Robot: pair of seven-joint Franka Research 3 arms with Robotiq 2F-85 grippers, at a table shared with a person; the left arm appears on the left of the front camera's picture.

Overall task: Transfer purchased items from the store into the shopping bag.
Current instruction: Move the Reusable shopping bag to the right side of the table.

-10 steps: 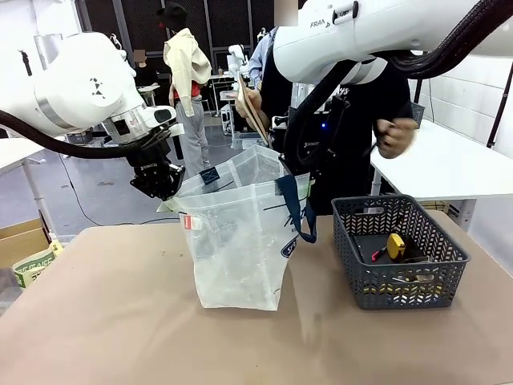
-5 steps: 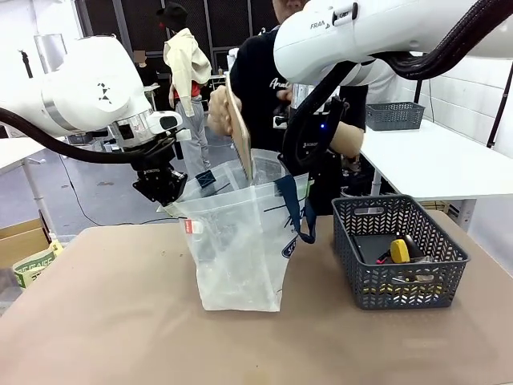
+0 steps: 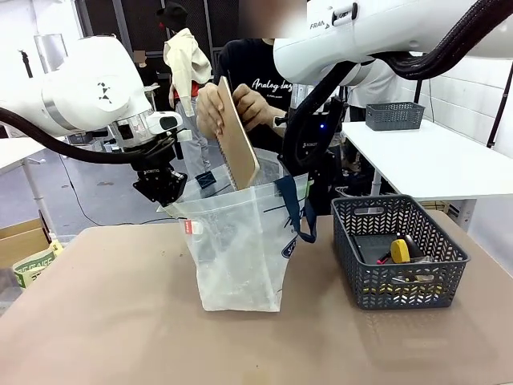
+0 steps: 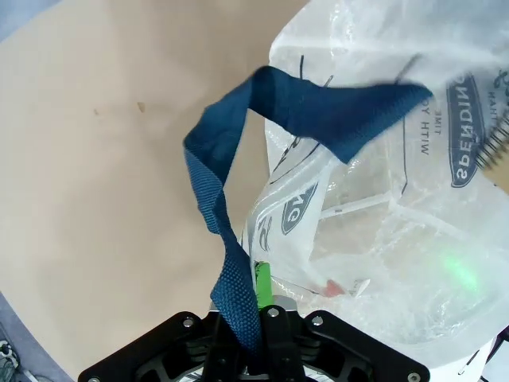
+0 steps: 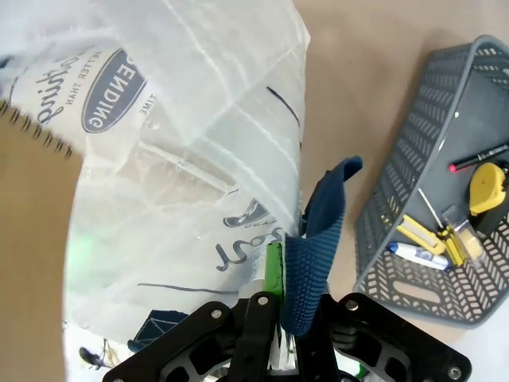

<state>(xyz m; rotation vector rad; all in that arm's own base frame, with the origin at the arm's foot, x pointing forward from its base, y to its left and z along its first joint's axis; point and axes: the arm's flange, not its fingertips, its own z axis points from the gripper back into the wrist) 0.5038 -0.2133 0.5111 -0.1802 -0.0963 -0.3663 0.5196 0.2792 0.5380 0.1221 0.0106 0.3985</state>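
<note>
Since the half second before, the person's hands [image 3: 215, 106] had turned the brown spiral notebook [image 3: 238, 138] so that its cover faced the robot's side, and its lower end had gone into the mouth of the shopping bag [image 3: 236, 249]. Both hands gripped the upper part of the notebook, which leaned to one side.

The bag stood upright on the table [image 3: 104, 321] between the two arms, just beside the dark grey basket [image 3: 365, 293], which was on its right. The left gripper [image 4: 258, 322] was closed tight on a navy strap handle [image 4: 227, 231]; the strap ran up from between its fingers and one green pad [image 4: 262, 280] showed beside it. The right gripper [image 5: 280, 322] was clamped in the same way on the second strap handle [image 5: 316, 255]. Together they held the mouth of the bag open.

Other purchased items lay in the basket: a yellow tape measure [image 5: 487, 185], a black pen with red tip [image 5: 477, 157], a white marker [image 5: 413, 253] and some yellowish pieces [image 5: 421, 232], all close together on the basket floor.
</note>
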